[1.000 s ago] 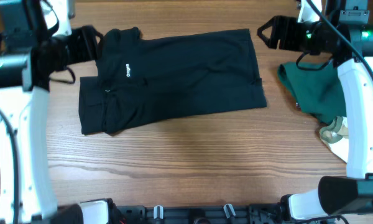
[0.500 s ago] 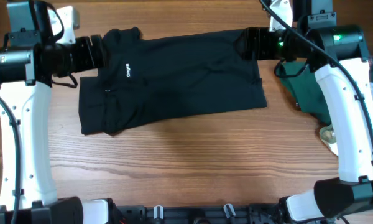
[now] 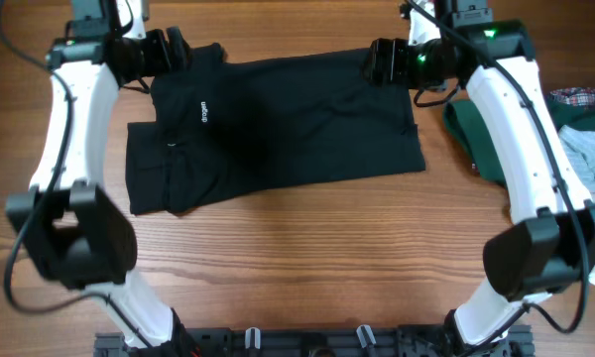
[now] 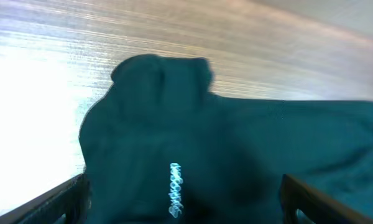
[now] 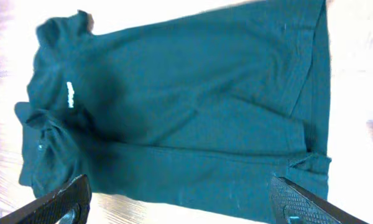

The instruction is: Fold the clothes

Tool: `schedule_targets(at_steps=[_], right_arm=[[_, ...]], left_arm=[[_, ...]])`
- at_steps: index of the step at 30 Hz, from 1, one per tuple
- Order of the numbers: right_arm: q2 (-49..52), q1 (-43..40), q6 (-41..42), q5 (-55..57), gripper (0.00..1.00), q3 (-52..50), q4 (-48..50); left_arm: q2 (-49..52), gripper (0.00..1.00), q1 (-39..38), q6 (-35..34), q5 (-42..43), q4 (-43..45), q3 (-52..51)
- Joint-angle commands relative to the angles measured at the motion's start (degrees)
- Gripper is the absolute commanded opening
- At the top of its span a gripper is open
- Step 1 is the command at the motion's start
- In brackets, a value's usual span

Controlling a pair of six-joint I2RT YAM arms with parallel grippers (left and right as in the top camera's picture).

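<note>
Black polo shirt [image 3: 288,119]: partly folded, flat on table [image 3: 297,258], collar left, white logo [image 3: 204,111] up.

- One black polo shirt [image 3: 297,119], with one small white logo [image 3: 204,112] on its chest.
- One dark green garment [image 3: 476,134], just beside the shirt on the right.
- One red-checked cloth [image 3: 580,96] at the right edge.
- One pale blue-and-white garment [image 3: 590,154], also at the right edge.
- Two robot arms, a left arm [image 3: 67,119] and a right arm [image 3: 516,129], each with one pair of jaws, making two pairs.
- One wooden surface [image 3: 297,258] under all four pieces of cloth.
</note>
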Motion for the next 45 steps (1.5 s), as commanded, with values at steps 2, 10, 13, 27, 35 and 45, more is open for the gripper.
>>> schedule_targets(at_steps=[2, 10, 13, 27, 35, 45], right_arm=[[2.2, 0.0, 1.3, 0.0, 0.92, 0.8, -2.0], [2.2, 0.1, 1.6, 0.0, 0.91, 0.7, -6.4], [2.2, 0.1, 1.6, 0.0, 0.90, 0.7, -7.5], [2.2, 0.3, 1.6, 0.2, 0.90, 0.7, -10.1], [2.2, 0.3, 1.5, 0.2, 0.90, 0.7, -10.0], [2.2, 0.3, -0.5, 0.4, 0.90, 0.7, -9.7]], left_arm=[[8.1, 0.96, -0.2, 8.3, -7.5, 10.5, -0.1], [18.6, 0.82, -0.5, 8.9, -7.5, 29.5, -0.1], [21.6, 0.80, -1.4, 8.9, -7.4, 32.2, -0.1], [23.9, 0.07, -3.8, 7.5, -8.3, 32.9, 0.0], [12.9, 0.04, -3.8, 7.5, -12.2, 23.5, 0.3], [4.7, 0.08, -5.7, 7.5, -12.1, -0.1, 0.3]])
